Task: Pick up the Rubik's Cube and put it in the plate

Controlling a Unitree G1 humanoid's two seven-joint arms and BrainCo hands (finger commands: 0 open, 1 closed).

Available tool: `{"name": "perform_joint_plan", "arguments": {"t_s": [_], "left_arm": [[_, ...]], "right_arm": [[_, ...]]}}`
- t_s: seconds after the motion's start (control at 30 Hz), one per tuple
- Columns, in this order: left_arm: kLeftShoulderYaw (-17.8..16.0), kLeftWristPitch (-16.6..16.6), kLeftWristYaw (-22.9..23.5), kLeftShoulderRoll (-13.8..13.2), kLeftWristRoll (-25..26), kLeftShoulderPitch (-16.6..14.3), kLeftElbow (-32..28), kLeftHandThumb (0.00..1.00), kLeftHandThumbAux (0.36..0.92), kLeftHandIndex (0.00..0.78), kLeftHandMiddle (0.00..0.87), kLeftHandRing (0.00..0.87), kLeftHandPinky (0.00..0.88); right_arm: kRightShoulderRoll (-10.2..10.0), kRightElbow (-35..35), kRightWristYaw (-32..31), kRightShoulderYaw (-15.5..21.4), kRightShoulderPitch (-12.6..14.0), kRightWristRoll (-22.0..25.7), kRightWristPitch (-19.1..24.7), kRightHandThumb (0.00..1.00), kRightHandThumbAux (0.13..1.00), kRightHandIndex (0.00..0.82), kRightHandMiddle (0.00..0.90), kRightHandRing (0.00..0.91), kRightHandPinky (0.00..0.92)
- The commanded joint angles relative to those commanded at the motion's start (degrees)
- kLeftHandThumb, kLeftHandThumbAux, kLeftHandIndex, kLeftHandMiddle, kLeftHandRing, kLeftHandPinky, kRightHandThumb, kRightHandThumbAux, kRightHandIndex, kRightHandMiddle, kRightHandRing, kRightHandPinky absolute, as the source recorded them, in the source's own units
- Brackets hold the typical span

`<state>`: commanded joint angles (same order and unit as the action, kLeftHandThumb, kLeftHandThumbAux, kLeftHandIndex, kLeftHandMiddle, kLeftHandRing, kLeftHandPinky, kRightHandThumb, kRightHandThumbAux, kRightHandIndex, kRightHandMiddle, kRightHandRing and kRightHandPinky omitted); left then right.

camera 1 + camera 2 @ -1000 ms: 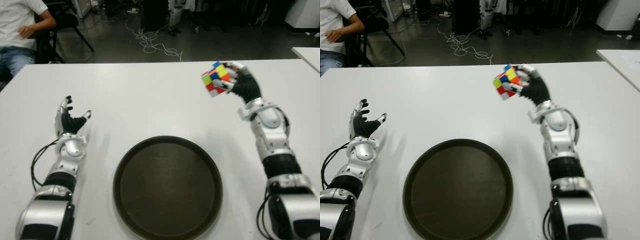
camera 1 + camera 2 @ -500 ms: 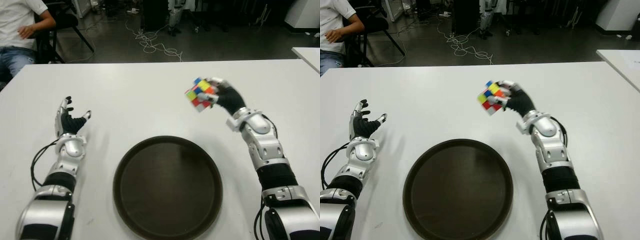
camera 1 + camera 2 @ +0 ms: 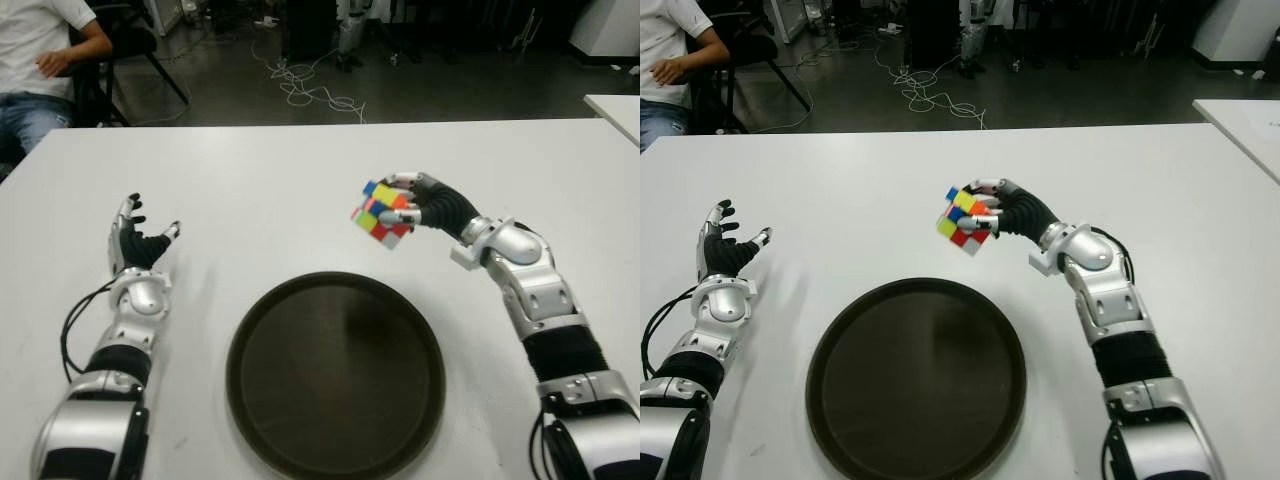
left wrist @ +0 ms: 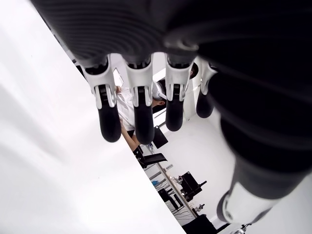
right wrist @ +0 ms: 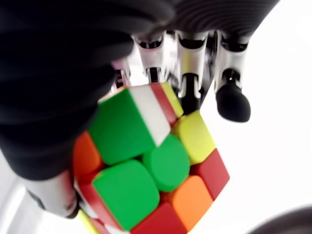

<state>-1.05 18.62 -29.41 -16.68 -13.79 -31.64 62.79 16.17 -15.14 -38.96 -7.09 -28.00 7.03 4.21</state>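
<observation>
My right hand [image 3: 410,200] is shut on the Rubik's Cube [image 3: 378,213], holding it in the air just beyond the far right rim of the plate. The right wrist view shows the cube [image 5: 146,170] pinched between thumb and fingers, with green, red, orange and yellow stickers facing the camera. The plate [image 3: 335,372] is a round dark brown tray with a raised rim, lying on the white table [image 3: 270,190] near my front edge. My left hand [image 3: 138,235] shows at the left of the plate, fingers spread and holding nothing.
A seated person [image 3: 45,60] in a white shirt is beyond the table's far left corner. Cables [image 3: 305,85] lie on the dark floor behind the table. Another white table's corner [image 3: 615,105] shows at the far right.
My right hand has carried the cube left and toward me, from the far right of the table to just beyond the plate's rim. The left hand has stayed where it was.
</observation>
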Motion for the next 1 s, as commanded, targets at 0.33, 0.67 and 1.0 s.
{"name": "perform_joint_plan", "arguments": {"t_s": [0.33, 0.67, 1.0], "left_arm": [[0.07, -0.58, 0.17, 0.06, -0.04, 0.04, -0.29, 0.302, 0.766, 0.110, 0.173, 0.187, 0.230], [0.34, -1.34, -0.45, 0.12, -0.44, -0.08, -0.40, 0.287, 0.758, 0.106, 0.162, 0.168, 0.194], [0.54, -1.07, -0.39, 0.05, -0.68, -0.01, -0.60, 0.317, 0.761, 0.112, 0.170, 0.180, 0.215]], "right_arm": [[0.02, -0.37, -6.90, -0.87, -0.18, 1.42, -3.54, 0.686, 0.728, 0.436, 0.797, 0.823, 0.830], [-0.02, -0.22, -10.59, -1.45, -0.37, 1.51, -7.73, 0.685, 0.731, 0.436, 0.794, 0.818, 0.818], [-0.12, 0.67, -12.55, -1.80, 0.23, 1.64, -11.04, 0.681, 0.731, 0.436, 0.789, 0.808, 0.797]]}}
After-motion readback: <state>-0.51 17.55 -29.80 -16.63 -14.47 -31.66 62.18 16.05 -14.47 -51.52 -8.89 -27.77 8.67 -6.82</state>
